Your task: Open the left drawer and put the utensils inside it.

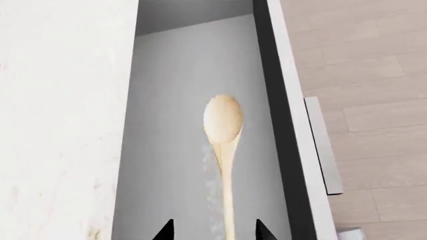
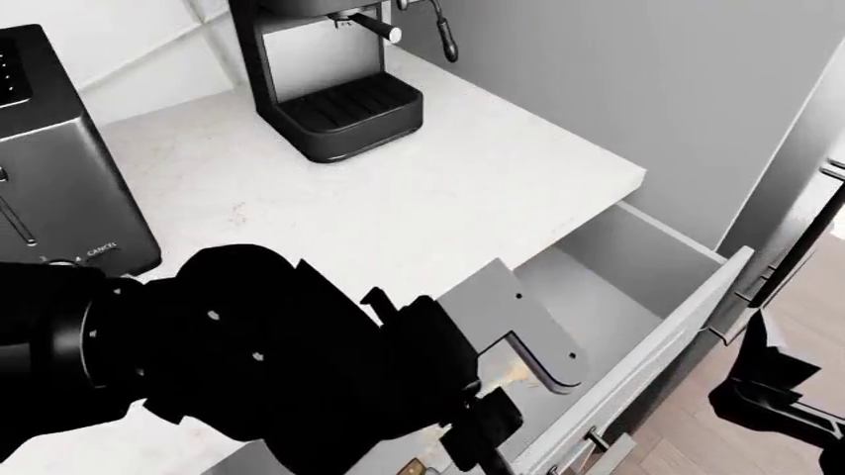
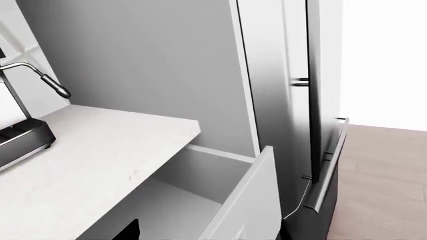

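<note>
One spoon [image 1: 223, 131] (pale) over left drawer [image 1: 173, 150].

The robot's black left arm [image 2: 237, 366] reaches forward and down across the head view, its wrist bent downward, a grey bracket on the wrist. The left gripper [image 1: 215, 231] shows two dark fingers [image 1: 164, 231] spread apart. The right gripper [image 2: 779, 391] hangs low at the right, its state unclear.
</note>
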Tool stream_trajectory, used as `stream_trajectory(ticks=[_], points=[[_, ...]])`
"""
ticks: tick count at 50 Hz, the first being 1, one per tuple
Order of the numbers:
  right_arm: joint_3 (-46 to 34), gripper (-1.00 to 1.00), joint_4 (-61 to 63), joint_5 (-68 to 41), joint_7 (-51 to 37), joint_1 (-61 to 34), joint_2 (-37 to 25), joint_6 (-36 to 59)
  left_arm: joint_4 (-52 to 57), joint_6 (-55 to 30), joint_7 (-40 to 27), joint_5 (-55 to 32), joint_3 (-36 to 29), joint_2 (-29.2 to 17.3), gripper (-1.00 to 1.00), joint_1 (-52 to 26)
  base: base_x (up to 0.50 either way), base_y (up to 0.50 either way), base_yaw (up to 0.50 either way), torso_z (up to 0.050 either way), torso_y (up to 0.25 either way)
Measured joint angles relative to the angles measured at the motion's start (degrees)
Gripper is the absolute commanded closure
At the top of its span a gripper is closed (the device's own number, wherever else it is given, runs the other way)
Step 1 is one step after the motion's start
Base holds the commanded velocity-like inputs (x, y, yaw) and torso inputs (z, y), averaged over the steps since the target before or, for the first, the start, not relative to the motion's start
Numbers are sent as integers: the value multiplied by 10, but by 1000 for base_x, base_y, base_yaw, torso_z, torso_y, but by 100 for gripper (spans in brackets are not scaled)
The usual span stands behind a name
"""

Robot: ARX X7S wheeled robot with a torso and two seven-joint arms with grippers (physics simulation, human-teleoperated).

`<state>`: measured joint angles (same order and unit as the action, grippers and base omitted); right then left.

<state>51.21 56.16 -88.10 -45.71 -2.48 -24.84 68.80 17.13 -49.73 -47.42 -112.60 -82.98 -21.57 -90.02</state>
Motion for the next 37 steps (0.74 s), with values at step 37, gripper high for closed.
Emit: stream_trajectory(ticks=[37], points=[[-29, -100, -3, -12, -25, -11, -17, -11, -136, 52, 75, 6, 145, -62, -100, -165, 0, 0, 0, 0, 0]])
